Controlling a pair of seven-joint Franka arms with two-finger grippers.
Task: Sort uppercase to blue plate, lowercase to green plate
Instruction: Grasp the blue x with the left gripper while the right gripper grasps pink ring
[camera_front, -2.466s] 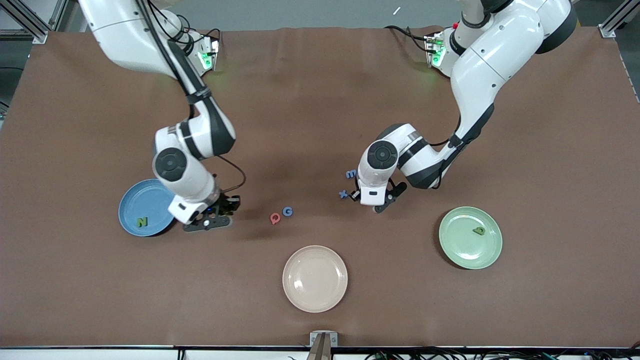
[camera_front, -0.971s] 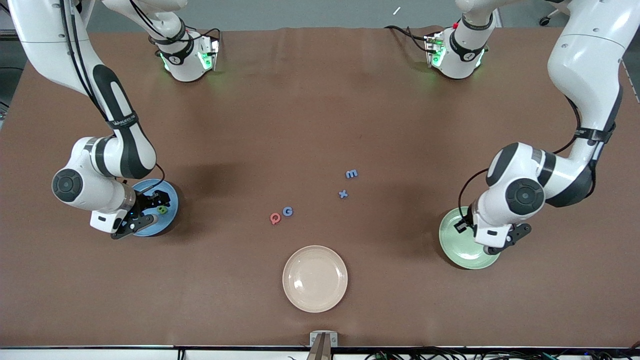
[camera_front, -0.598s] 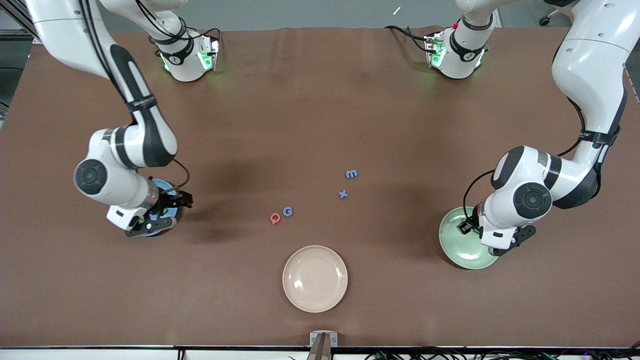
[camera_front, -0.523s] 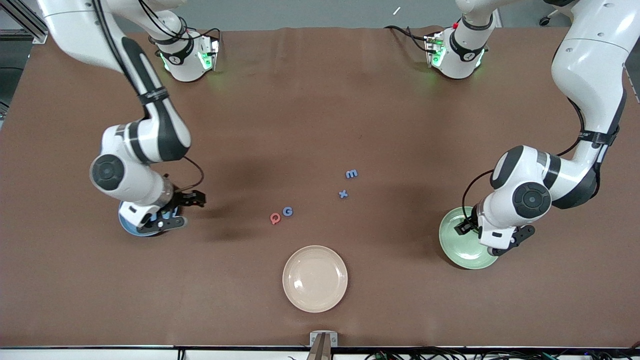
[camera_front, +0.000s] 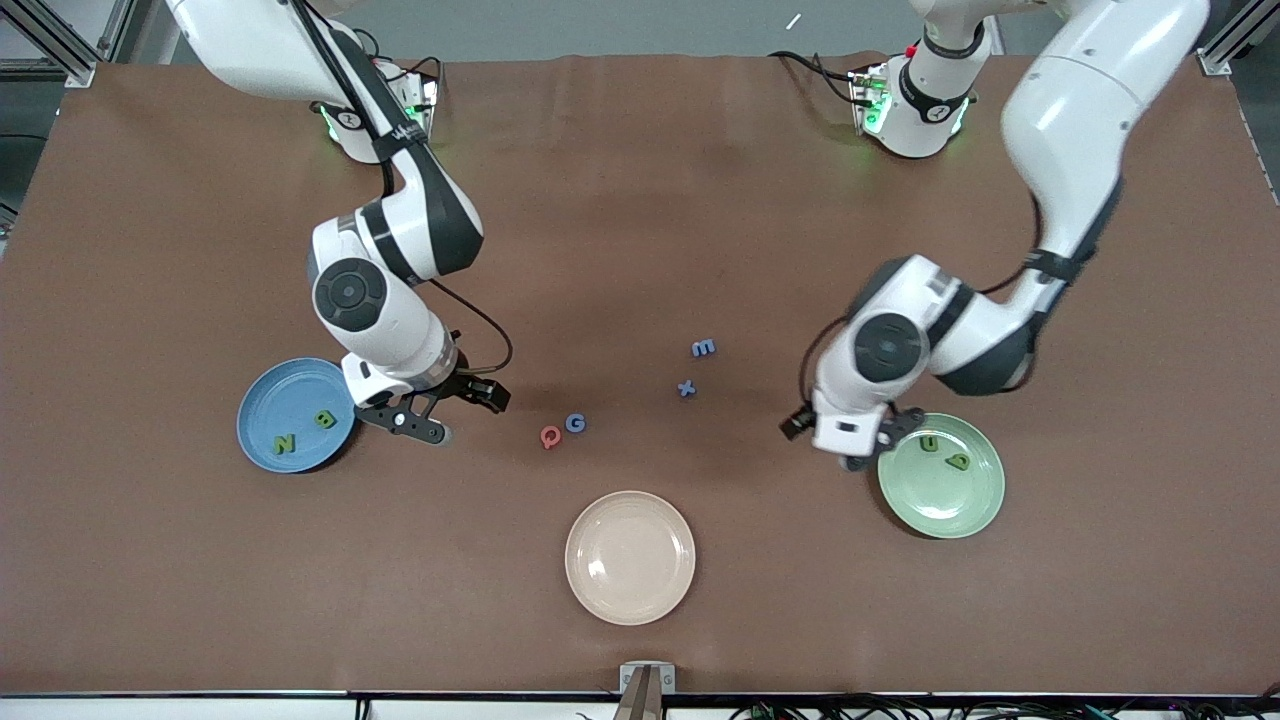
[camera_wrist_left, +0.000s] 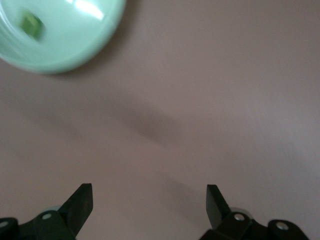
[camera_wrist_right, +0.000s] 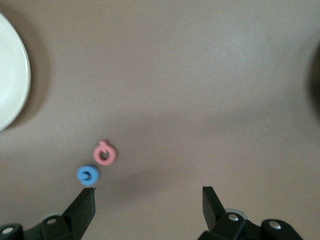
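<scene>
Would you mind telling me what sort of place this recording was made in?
Most likely a robotics lab bench set up for a sorting trial: two arms bolted along one edge of a brown-covered table, aluminium frame posts at its corners, and only foam letters and the beige plate, blue plate and green plate on it.

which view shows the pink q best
The right wrist view: the pink Q lies large and unblocked on the table beside the blue G. The front view shows the pink Q whole but tiny. The left wrist view does not show it.

eight letters (camera_front: 575, 423), three plates (camera_front: 630, 600)
</scene>
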